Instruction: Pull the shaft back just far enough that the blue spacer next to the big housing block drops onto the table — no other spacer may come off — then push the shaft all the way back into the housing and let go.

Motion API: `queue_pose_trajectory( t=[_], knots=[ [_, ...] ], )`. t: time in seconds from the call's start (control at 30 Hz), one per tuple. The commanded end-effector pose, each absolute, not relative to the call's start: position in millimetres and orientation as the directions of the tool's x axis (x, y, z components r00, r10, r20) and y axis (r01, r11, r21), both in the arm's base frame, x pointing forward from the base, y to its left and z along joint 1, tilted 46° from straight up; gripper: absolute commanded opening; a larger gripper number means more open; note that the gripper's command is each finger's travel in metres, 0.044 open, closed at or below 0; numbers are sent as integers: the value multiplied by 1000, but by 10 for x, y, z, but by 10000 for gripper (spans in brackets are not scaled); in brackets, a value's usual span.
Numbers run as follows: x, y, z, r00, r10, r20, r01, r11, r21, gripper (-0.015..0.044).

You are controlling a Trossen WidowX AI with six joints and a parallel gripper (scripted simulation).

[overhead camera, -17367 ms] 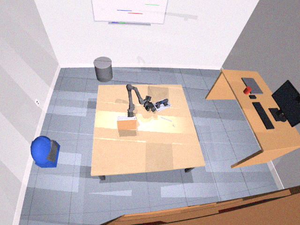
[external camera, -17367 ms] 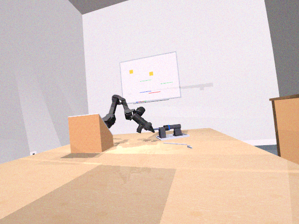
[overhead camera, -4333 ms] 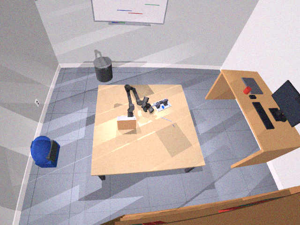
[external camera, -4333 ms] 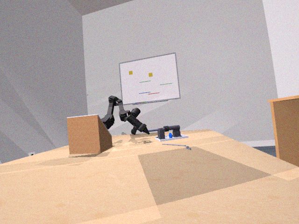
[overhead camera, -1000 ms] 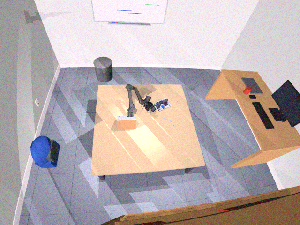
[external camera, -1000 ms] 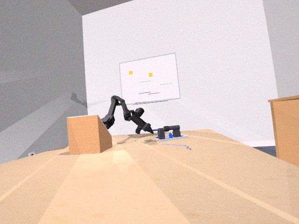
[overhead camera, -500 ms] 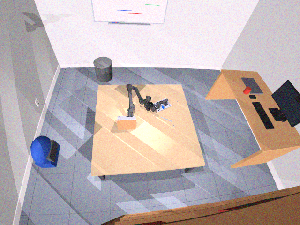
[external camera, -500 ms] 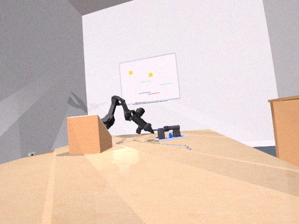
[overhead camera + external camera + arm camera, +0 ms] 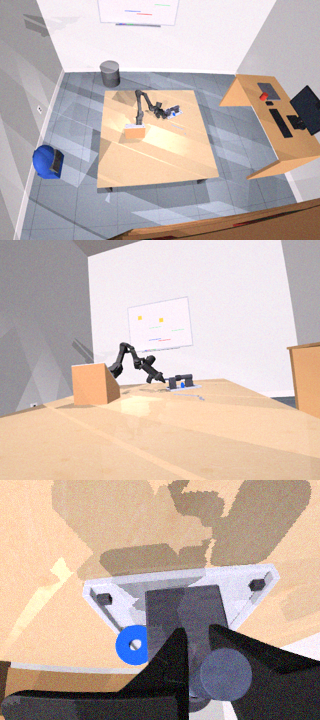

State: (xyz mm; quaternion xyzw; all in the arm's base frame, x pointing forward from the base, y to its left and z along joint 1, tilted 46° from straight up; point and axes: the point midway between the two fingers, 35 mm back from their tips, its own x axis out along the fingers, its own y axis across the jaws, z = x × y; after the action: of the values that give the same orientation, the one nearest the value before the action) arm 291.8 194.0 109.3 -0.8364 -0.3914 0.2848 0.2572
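Note:
My gripper [image 9: 165, 116] [image 9: 164, 381] [image 9: 196, 634] is shut on the shaft [image 9: 166, 379] [image 9: 226, 674], behind its round grey-blue end. The shaft runs through the dark near block [image 9: 172, 383] [image 9: 185, 605] toward the big housing block [image 9: 189, 382]. A dark, thicker round part [image 9: 178, 377] sits on the shaft's line between the blocks; single spacers there cannot be told apart. The blue spacer [image 9: 173, 114] [image 9: 182, 385] [image 9: 124, 645] is off the shaft, on edge and low between the blocks, at the side of the base plate. Its exact contact underneath is unclear.
The light base plate [image 9: 180, 112] [image 9: 197, 386] [image 9: 240, 571] carries both blocks. A thin light rod [image 9: 177, 126] [image 9: 186, 395] and a small light piece [image 9: 185, 133] [image 9: 201, 398] lie on the table beside it. A wooden box [image 9: 134, 133] [image 9: 89, 384] stands by the arm's base.

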Motion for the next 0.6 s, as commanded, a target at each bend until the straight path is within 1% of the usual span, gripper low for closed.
queue_pose_trajectory(
  t=[0.0, 0.57],
  knots=[
    [2942, 1950, 1099, 532, 801, -275, 507, -561, -654, 0],
    [2988, 1972, 1116, 532, 801, -274, 507, -561, -654, 0]
  ],
)
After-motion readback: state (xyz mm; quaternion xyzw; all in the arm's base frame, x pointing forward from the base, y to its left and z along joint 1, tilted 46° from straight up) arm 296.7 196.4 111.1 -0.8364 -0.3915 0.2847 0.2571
